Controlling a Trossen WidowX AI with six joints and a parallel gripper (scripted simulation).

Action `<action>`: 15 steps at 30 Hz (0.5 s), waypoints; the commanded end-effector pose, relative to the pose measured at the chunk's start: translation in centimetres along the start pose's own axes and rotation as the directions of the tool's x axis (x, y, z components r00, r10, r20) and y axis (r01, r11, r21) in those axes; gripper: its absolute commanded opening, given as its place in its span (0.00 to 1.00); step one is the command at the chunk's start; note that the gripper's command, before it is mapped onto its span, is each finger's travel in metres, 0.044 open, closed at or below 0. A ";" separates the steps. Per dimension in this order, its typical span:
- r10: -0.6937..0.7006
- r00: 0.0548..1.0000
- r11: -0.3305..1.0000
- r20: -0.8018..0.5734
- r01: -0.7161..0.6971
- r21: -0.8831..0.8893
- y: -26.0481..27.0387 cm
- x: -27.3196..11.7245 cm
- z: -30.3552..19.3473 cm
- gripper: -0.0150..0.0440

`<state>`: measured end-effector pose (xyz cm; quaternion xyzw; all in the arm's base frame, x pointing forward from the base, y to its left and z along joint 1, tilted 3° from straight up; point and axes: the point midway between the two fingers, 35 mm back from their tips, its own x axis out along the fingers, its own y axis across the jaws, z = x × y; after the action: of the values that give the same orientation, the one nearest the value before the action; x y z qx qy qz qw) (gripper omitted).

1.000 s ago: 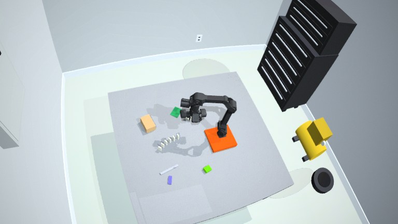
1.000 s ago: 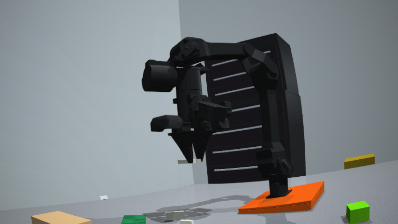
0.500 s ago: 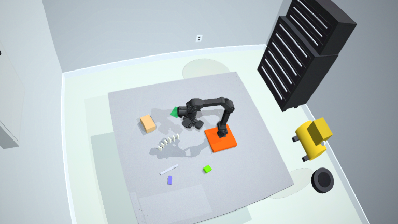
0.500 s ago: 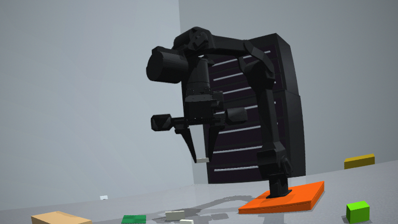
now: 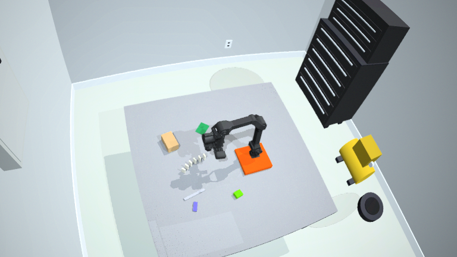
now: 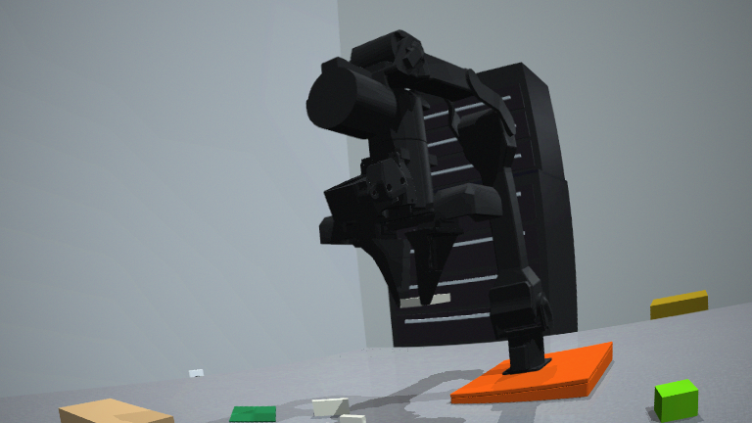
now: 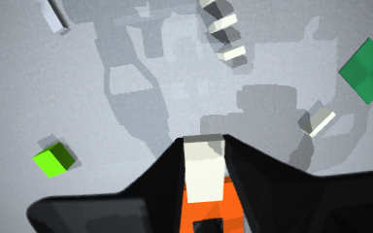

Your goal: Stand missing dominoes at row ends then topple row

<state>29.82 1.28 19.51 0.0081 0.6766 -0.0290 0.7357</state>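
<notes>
Beyond the table [image 5: 290, 187] [image 6: 637, 346] stands a black tool cabinet [image 5: 347, 55] [image 6: 557, 241]. A tan block [image 5: 169, 141] [image 6: 111, 411], a green square [image 5: 202, 128] [image 6: 253, 413] [image 7: 360, 71] and a lime block [image 5: 238, 193] [image 6: 675, 400] [image 7: 53, 159] lie on the table.

Domino [image 6: 442, 299] [image 7: 204, 170] in claw [image 6: 412, 303] [image 7: 202, 142], above table [image 5: 286, 179] [image 6: 354, 365] [image 7: 141, 194].
</notes>
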 end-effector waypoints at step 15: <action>-0.012 1.000 0.738 -0.018 0.021 0.674 5.6 0.8 1.3 0.44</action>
<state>31.29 6.63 18.86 0.2548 0.6312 -0.2594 0.6851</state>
